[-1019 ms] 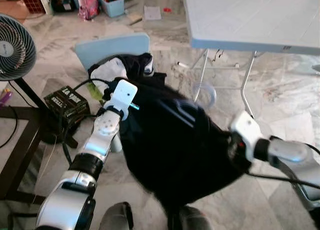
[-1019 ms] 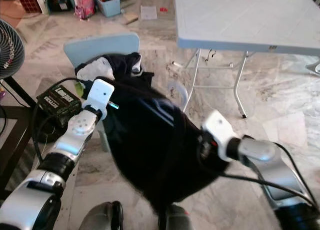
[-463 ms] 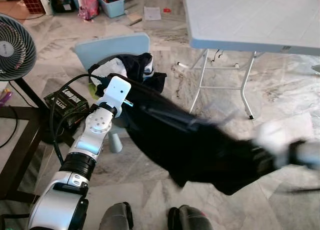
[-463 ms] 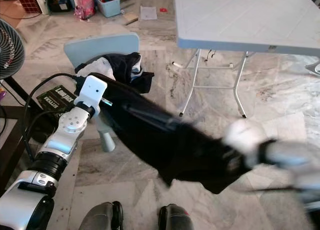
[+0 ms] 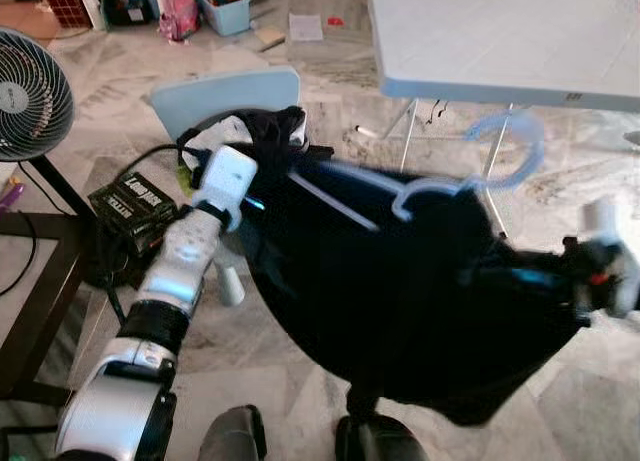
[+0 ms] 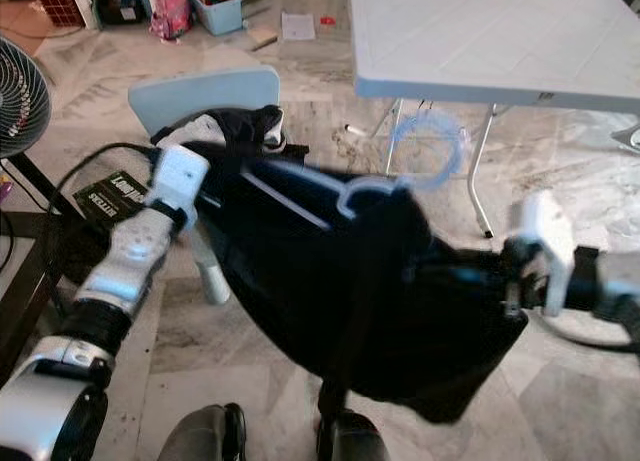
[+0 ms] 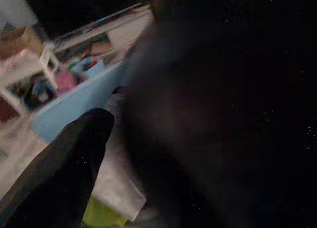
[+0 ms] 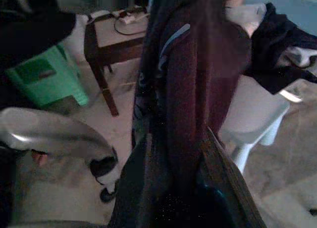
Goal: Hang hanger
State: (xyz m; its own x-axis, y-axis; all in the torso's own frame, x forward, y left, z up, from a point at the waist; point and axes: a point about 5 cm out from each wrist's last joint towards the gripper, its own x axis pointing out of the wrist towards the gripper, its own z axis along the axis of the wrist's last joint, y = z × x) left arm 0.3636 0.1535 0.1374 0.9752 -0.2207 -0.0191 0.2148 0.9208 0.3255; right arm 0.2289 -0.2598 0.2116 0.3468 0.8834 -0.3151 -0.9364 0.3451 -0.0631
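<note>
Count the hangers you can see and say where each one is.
1. A light blue hanger sits in the top of the black garment held up between the left gripper and right gripper. Others could be hidden in the clothes pile on the chair.

Only lettering in sight: white print on the top of a dark box [image 5: 133,198] lying on the floor beside the pale blue chair [image 5: 226,93]. Too blurred and too small to spell out in either eye view. Nothing legible on the fan, the folding table or the bins at the back.
</note>
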